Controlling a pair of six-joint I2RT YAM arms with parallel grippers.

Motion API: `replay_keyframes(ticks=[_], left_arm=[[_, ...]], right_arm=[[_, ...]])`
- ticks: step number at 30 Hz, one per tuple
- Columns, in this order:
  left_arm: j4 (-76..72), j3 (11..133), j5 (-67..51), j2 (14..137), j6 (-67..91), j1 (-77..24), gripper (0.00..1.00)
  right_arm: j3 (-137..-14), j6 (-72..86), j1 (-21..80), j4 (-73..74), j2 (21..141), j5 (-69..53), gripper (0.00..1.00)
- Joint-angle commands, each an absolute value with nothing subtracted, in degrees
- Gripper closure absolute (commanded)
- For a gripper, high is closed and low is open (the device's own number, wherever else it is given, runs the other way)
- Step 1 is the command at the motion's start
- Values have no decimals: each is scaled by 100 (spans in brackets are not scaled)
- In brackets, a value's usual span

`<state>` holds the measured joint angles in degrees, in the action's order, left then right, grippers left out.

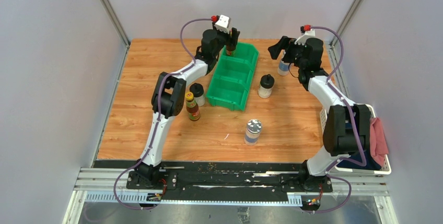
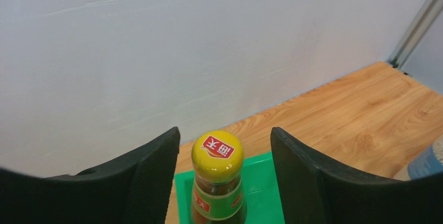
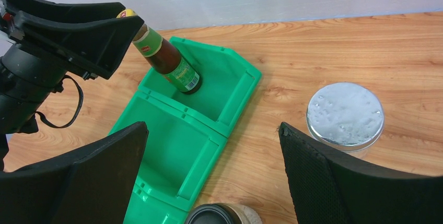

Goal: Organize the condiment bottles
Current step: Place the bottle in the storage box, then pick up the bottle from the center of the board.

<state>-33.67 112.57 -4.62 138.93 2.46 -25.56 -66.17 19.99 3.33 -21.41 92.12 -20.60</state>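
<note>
Black fingers (image 2: 151, 177) of the left gripper (image 2: 224, 132) stand apart on either side of the yellow cap (image 2: 217, 153) of a brown sauce bottle (image 2: 218, 203). A gap shows on each side, so nothing is clamped. That view cuts the bottle off at the shoulder. The right wrist view shows its base resting in the end compartment of the green bin (image 3: 245, 85), close to one side wall. The right gripper (image 3: 211, 130) hangs spread wide over the table beside the bin, holding nothing. A silver-lidded jar (image 3: 345, 114) stands just outside its right finger and a black-capped shaker (image 3: 217, 214) below. Only the top view shows the rest: a second jar (image 1: 253, 131), a second shaker (image 1: 197, 93) and a second sauce bottle (image 1: 193, 106) standing apart on the table (image 1: 141, 130), with bare wood along its near edge.
</note>
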Motion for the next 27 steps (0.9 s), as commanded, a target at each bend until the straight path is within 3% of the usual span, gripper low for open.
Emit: replay_keyframes(ticks=[1,15,27], left_arm=[[-3700,11293,-387,13816,259,-2575,26],[-3697,11137,-327,13532,296,-2592,9],[-3316,9872,-9,11715,13,-2935,3]], right_arm=[[-6802,2058,272,-2250,9290,-2171,0],[-6895,2003,272,-2114,9270,-2152,0],[-6998,1461,311,-1385,8547,-2306,0]])
